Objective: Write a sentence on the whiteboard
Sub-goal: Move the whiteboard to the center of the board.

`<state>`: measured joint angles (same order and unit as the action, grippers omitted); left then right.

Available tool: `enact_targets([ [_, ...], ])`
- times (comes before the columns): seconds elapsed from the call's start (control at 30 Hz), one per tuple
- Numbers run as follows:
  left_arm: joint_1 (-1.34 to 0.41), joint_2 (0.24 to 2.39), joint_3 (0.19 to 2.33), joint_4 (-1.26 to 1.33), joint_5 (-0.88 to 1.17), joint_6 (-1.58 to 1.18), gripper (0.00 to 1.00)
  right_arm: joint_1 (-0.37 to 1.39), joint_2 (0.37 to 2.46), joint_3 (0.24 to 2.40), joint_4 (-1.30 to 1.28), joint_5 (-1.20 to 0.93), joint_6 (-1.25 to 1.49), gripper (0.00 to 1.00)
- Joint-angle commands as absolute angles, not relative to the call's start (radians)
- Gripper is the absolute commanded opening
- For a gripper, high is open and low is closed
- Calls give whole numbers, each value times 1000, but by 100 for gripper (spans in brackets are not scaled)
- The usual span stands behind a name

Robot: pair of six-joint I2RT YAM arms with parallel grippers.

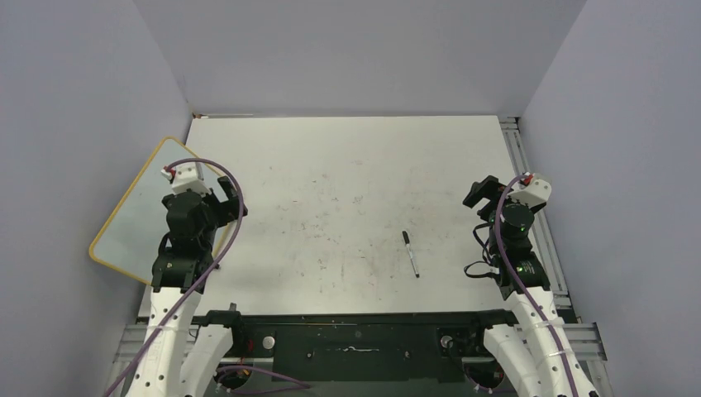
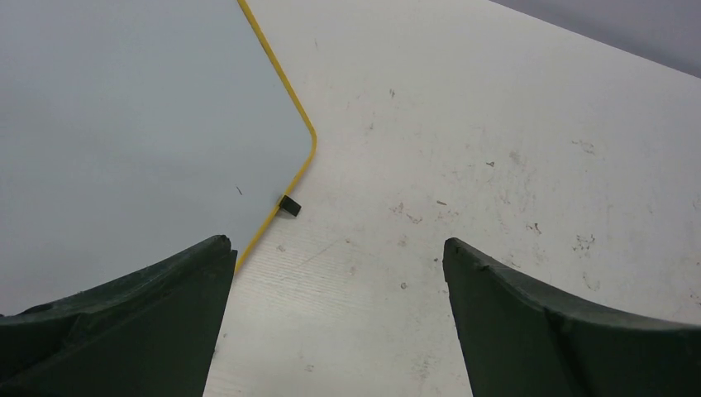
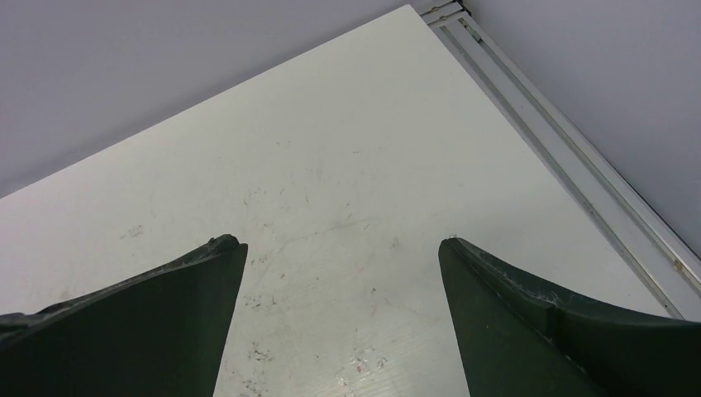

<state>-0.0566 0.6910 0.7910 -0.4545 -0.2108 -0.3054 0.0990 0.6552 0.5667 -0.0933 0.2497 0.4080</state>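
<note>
The whiteboard (image 1: 132, 217) sits at the left side of the table (image 1: 347, 165). It is turned at an angle, and its outer part reaches past the table edge toward the left wall. From the top view I cannot tell if it lies flat or leans on that wall. The part of its surface that shows is blank. In the left wrist view there is only one very small dark mark near its rounded corner, and no words. One black foot (image 2: 289, 206) shows under the yellow rim at that corner.

The left gripper (image 2: 335, 248) hovers just beside the board, over its corner on the table side. Its two fingers are spread wide with nothing between them. The left arm covers a part of the board in the top view.

The marker (image 1: 411, 253) lies alone on the table, well apart from the board to its right and nearer to the right arm. No finger touches it. It is too small to tell if the cap is on.

The right gripper (image 3: 339, 244) is farther from the board than the marker. It is also spread wide and empty, above bare table.

In my judgement the task is at its very beginning. The marker must be picked up, probably uncapped, and brought to the board. The whole sentence is left to write.
</note>
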Motion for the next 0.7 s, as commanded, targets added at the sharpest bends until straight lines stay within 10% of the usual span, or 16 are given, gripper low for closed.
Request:
enact_targets([
  [0.0,-49,725,850,-477,-260,-356,96,98,653,606,-85,278,417,90],
  [0.67,-232,1046,681,-363,-592,-747,96,97,651,600,-60,197,441,90],
])
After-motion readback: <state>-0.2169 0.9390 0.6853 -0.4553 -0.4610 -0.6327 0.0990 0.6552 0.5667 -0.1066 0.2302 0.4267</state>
